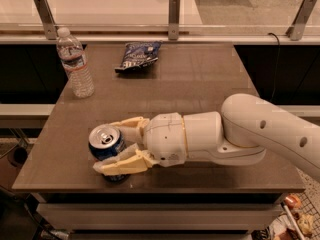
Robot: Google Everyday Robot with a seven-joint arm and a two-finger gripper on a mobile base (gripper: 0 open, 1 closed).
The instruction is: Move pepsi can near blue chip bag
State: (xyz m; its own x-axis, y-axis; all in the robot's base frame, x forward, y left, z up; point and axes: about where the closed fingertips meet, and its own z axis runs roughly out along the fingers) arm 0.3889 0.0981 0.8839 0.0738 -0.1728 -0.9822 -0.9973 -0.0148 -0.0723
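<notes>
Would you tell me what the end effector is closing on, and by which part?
The end effector is closing on the can around its side wall, one finger behind, one in front, near the table's front edge.

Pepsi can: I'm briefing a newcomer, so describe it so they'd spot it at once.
On the brown table, look at the front left corner, where the gripper reaches around the can. It is short, blue and silver-topped, unlike the tall clear bottle and the flat bag at the back.
</notes>
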